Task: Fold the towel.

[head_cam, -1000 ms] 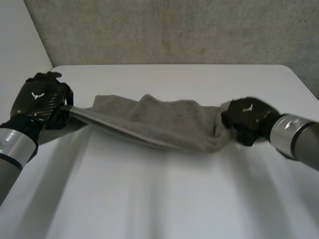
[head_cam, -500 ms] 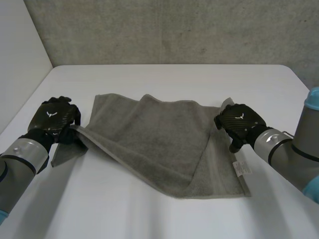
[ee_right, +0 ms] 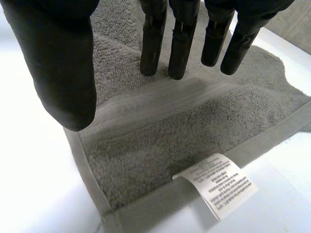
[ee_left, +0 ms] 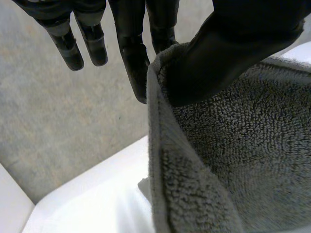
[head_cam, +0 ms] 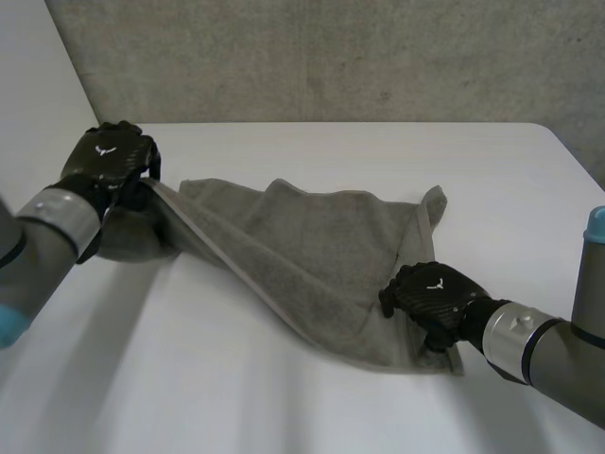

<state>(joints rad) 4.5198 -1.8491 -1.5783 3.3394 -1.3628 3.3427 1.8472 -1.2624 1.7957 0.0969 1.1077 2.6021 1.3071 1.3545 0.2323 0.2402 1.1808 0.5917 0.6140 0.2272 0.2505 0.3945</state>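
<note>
On the bench (head_cam: 284, 397) the towel (head_cam: 312, 255) lies rumpled, barely half-folded — left robot hand (head_cam: 112, 165) pinches its left edge aloft, right robot hand (head_cam: 430, 295) hovers straight-fingered, empty, over its near corner; no neat folds yet.

My left robot hand (head_cam: 113, 163) pinches a raised edge of the grey terry towel (head_cam: 312, 246). The cloth slopes from there down across the middle of the white surface (head_cam: 284, 407), barring the straight way between my two hands. My right robot hand (head_cam: 430, 295) sits with straight fingers over the towel's near corner, just by its white label (ee_right: 221, 185). Bare surface lies open on the near side of the towel, between my arms. A narrower band runs beyond the towel, up to the rough grey concrete wall (head_cam: 331, 57) that closes the far edge.
</note>
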